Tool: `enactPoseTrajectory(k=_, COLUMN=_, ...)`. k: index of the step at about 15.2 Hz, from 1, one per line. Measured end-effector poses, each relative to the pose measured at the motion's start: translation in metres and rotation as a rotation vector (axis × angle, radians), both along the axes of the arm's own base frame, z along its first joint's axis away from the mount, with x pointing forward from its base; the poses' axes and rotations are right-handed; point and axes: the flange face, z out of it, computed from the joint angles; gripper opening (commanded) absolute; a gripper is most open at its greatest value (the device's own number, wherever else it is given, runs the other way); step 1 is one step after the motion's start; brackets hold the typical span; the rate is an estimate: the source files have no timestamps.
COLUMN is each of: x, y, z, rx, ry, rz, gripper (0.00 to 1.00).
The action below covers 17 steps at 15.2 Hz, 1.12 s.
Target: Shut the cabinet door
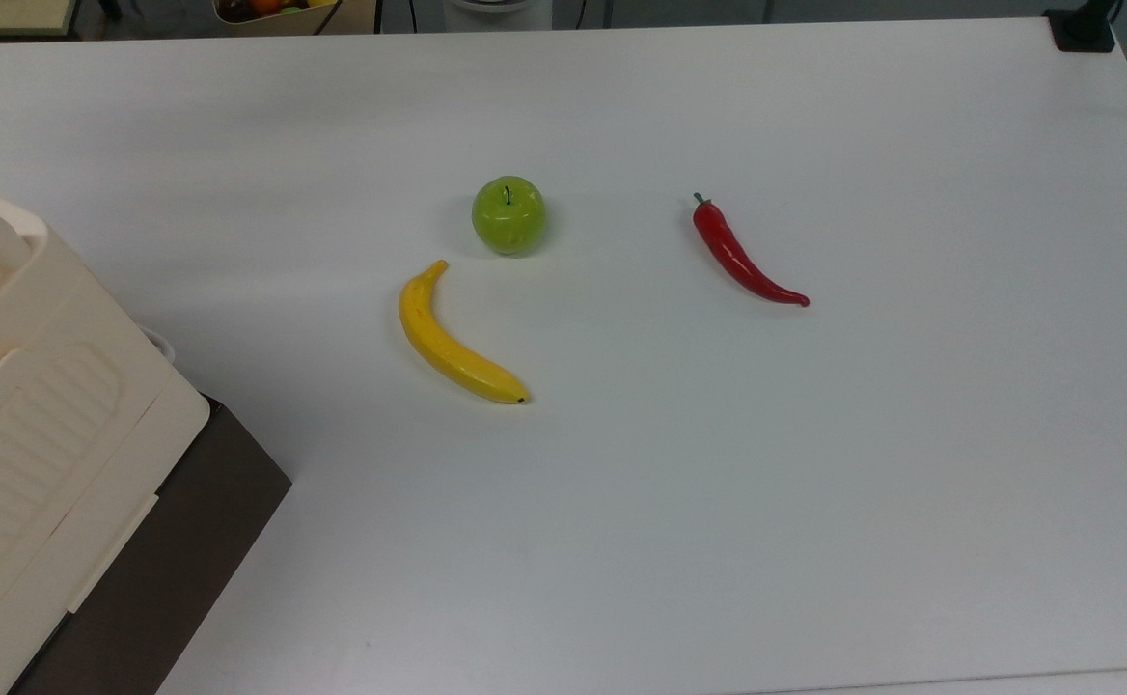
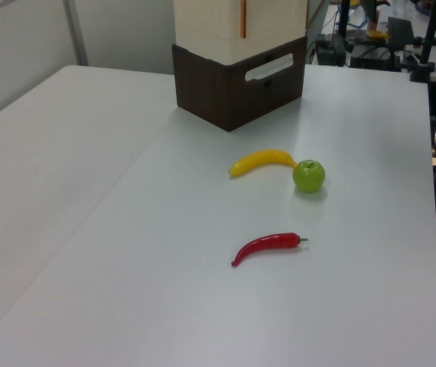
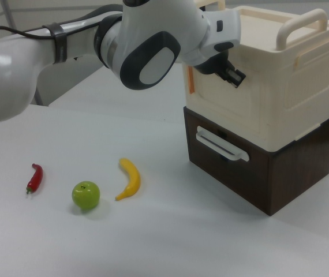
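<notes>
Now nearly flush with the big boxy cream plastic cabinet (image 3: 309,86): the plain smooth cream-ivory cabinet door (image 3: 228,112), on the front face at about one o'clock in the right view. Leaves only a thin orange sliver along its edge at the right view's left. Hangs right against the upper part of that panel: the black two-finger gripper (image 3: 234,74) on the white and grey robot arm (image 3: 153,40); clenched shut, holding nothing. Sits on a dark brown wooden drawer box (image 3: 257,173) with a long cream handle (image 3: 222,144). Stands at twelve o'clock on the white table (image 2: 164,306) in the left view, at eight o'clock in the top view. Lies near the table's middle in the top view: a yellow curved banana (image 1: 448,343), with a round green apple (image 1: 508,214) at one o'clock from it, apart. Rests at three o'clock from the apple, well apart: a slim red chili pepper (image 1: 742,261).
</notes>
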Motion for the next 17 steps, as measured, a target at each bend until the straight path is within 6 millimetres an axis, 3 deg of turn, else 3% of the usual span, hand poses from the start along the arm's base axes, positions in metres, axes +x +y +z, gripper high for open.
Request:
enactPoseTrajectory(k=3, x=0.011, y=0.026, z=-0.005, rx=-0.003, ry=0.017, rz=0.043, gripper=0.0)
enactPoseTrajectory(k=5, x=0.017, y=0.054, z=-0.013, rx=-0.018, ry=0.099, rz=0.103, gripper=0.0)
enactPoseTrajectory(k=8, x=0.017, y=0.116, z=-0.015, rx=-0.017, ry=0.27, rz=0.221, gripper=0.0)
enactPoseTrajectory(k=13, x=-0.013, y=0.216, z=0.004, rx=-0.052, ry=0.51, rz=0.391, gripper=0.0)
enactPoseTrajectory(k=17, x=-0.027, y=0.288, z=-0.004, rx=-0.105, ry=0.645, rz=0.506, gripper=0.0)
